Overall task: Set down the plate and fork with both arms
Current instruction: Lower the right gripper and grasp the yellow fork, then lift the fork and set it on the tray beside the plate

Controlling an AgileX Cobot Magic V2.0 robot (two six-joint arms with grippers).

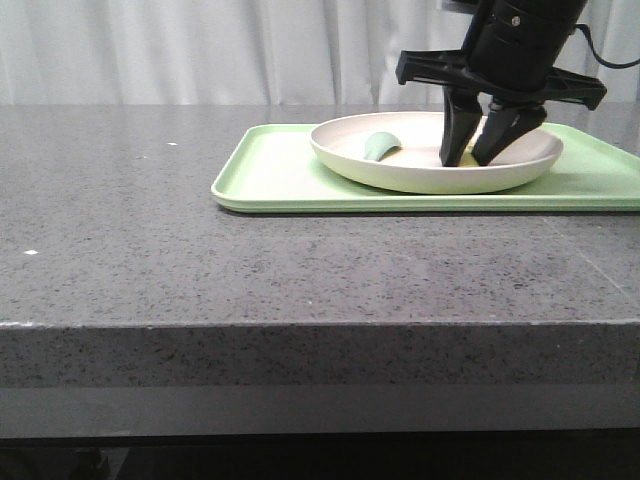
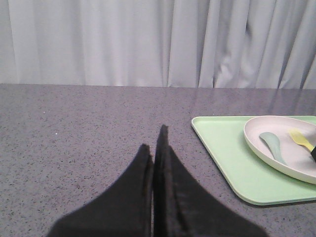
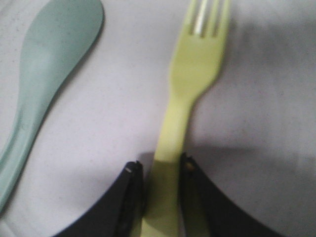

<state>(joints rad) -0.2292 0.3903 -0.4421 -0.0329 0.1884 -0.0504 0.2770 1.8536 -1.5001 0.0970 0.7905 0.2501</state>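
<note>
Resting on the light-green tray point(image 1: 280, 170), the plate point(image 1: 430, 175) holds the fork point(image 3: 190, 84) and, beside it, a grey-green spoon point(image 1: 380, 146). Over the plate, the right gripper point(image 1: 483, 150) reaches down, its fingers closing on the fork's handle. Well clear of the tray, the left gripper point(image 2: 157, 148) hovers with fingers pressed together above the speckled grey table point(image 1: 150, 230); pale curtains point(image 2: 123, 39) hang behind.

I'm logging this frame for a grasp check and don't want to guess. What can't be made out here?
- Front view: the fork is hidden behind the plate rim and the right gripper.
- Right wrist view: the fork handle end is cut off at the frame edge between the fingers; whether they pinch it is unclear, and the image is blurred.
- Left wrist view: the tray and plate run off the frame edge.
</note>
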